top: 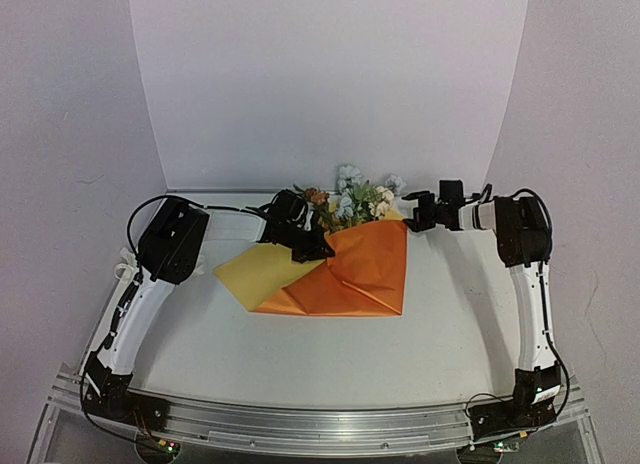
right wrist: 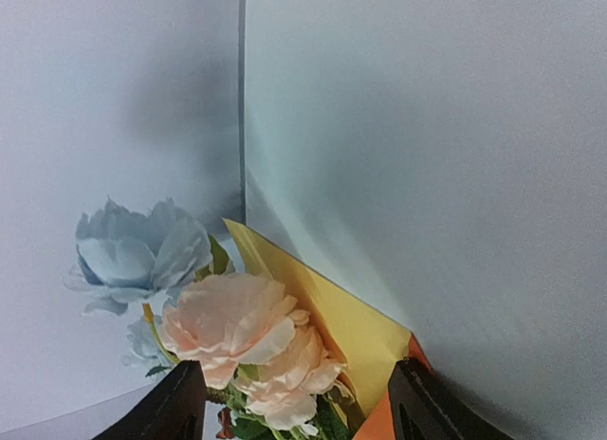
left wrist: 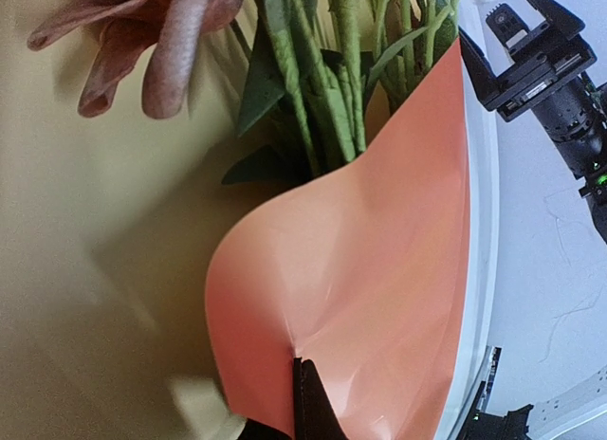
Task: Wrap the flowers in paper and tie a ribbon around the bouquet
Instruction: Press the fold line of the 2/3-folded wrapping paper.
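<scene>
White bench [top: 300, 384] carries the lot. At its middle lies the paper [top: 365, 274], orange face folded over the yellow one, a yellow corner poking out to the left. The flowers [top: 355, 199] lie inside it, blossoms sticking out past the far edge. The left pincer [top: 320, 251] is clenched on the orange fold. The right pincer [top: 410, 212] hangs released just beside the paper's far right corner.

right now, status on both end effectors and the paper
Left end effector shut on the paper. Right end effector open, facing the flowers. Nothing seen in the way.
</scene>
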`<state>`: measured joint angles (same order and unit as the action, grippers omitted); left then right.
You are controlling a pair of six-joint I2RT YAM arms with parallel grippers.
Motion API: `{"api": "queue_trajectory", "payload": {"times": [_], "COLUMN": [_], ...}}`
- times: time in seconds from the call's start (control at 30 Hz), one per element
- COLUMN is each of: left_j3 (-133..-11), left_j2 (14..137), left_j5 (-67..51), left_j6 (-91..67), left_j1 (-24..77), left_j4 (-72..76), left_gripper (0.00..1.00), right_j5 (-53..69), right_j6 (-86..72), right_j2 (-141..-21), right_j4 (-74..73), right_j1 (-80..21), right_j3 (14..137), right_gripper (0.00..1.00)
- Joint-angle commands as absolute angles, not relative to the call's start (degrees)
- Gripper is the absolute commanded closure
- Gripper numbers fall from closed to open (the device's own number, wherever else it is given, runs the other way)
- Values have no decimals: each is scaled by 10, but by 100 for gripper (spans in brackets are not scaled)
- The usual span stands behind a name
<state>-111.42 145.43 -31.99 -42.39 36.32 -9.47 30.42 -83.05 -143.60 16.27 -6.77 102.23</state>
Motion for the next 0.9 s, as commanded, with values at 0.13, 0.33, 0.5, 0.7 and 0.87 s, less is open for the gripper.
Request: {"api": "queue_trajectory", "payload": {"times": [0.13,0.33,0.5,0.7,0.87], "left_j3": [-1133,-1131,-1113,-1102,-1100], "left_j2": [1452,1444,1420,1405,1404], "left_j5": [-325,-322,-316,-309,-307], "left_j6": [-419,-423,-419,-412,-415], "left_j1": [359,360,359,359,359], "left_j4": [-94,-89,-85,-87,-87], "left_gripper": [100,100,100,100,100], "right_j5": [327,341,336,348,349], "right_j6": [-707,-642,-616,-611,-616], "right_j2": [-1301,-1135,-1079,-1076,-1080], "right_j4": [73,89,118,190,232], "right_j1": [-68,-125,-200,-258,-289], "right_j3": [986,794,662,579,545], "right_gripper": [25,34,41,53,58]}}
